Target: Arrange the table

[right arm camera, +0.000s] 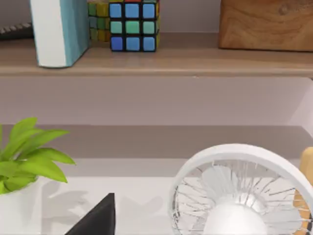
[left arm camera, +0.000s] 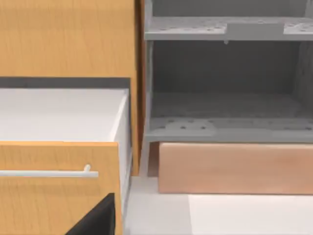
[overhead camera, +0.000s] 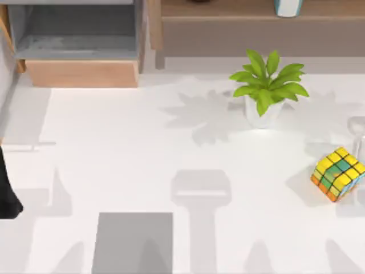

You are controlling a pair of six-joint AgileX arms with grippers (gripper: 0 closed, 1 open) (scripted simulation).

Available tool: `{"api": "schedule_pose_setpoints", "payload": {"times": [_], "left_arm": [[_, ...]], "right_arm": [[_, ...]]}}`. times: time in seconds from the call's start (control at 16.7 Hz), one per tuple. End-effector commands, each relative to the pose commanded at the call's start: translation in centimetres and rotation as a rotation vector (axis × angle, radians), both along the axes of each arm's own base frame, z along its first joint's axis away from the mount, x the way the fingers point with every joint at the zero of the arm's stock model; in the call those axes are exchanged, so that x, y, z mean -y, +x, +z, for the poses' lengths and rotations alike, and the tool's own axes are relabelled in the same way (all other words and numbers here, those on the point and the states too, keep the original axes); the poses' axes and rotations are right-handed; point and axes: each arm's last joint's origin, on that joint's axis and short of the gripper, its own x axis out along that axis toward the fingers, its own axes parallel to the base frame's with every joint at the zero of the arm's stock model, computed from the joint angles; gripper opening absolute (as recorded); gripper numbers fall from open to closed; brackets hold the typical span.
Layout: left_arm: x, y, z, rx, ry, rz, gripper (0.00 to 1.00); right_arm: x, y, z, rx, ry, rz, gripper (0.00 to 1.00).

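The white table (overhead camera: 114, 148) spans the top view. A green plant in a white pot (overhead camera: 265, 91) stands at the back right, and a colourful puzzle cube (overhead camera: 338, 174) lies tilted at the right edge. My left arm (overhead camera: 7, 188) is a dark shape at the table's left edge. A dark part of my left gripper (left arm camera: 95, 220) faces a wooden drawer (left arm camera: 58, 171) that stands pulled out. A dark part of my right gripper (right arm camera: 95, 220) points toward the plant (right arm camera: 24, 156) and a white fan (right arm camera: 239, 196).
A grey mat (overhead camera: 133, 242) lies at the front, left of centre. A wood and grey shelf unit (overhead camera: 80, 40) stands at the back left. The rear shelf (right arm camera: 156, 61) holds a white and teal book (right arm camera: 58, 29), another cube (right arm camera: 132, 24) and a wooden box (right arm camera: 266, 22).
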Motion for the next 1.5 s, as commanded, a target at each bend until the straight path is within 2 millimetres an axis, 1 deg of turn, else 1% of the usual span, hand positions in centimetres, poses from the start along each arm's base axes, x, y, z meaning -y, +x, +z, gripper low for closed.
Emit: {"api": "schedule_pose_setpoints", "payload": {"times": [0.18,0.3,0.36,0.48,0.6,0.78,0.96,1.08,1.2,1.32,1.38,1.5], "left_arm": [[0.0,0.0,0.2,-0.005,0.001,0.001,1.0],[-0.1,0.0,0.9,-0.03,0.005,0.008,1.0],[-0.2,0.1,1.7,-0.052,0.008,0.014,1.0],[-0.4,0.4,3.5,-0.109,0.016,0.029,1.0],[-0.6,1.2,5.8,-0.184,0.026,0.048,1.0],[-1.3,3.4,9.8,-0.323,0.039,0.078,1.0],[-2.6,7.3,13.6,-0.487,0.047,0.108,1.0],[-3.7,10.7,15.6,-0.605,0.049,0.124,1.0],[-5.3,14.7,16.7,-0.726,0.046,0.136,1.0],[-7.1,19.0,17.0,-0.848,0.039,0.142,1.0],[-8.1,21.1,16.7,-0.908,0.034,0.144,1.0],[-10.2,25.1,15.5,-1.024,0.022,0.142,1.0]], "right_arm": [[0.0,0.0,0.0,0.0,0.0,0.0,1.0],[0.0,0.0,0.0,0.0,0.0,0.0,1.0],[0.0,0.0,0.0,0.0,0.0,0.0,1.0],[0.0,0.0,0.0,0.0,0.0,0.0,1.0],[0.0,0.0,0.0,0.0,0.0,0.0,1.0],[0.0,0.0,0.0,0.0,0.0,0.0,1.0],[0.0,0.0,0.0,0.0,0.0,0.0,1.0],[0.0,0.0,0.0,0.0,0.0,0.0,1.0],[0.0,0.0,0.0,0.0,0.0,0.0,1.0],[0.0,0.0,0.0,0.0,0.0,0.0,1.0],[0.0,0.0,0.0,0.0,0.0,0.0,1.0],[0.0,0.0,0.0,0.0,0.0,0.0,1.0]]}}
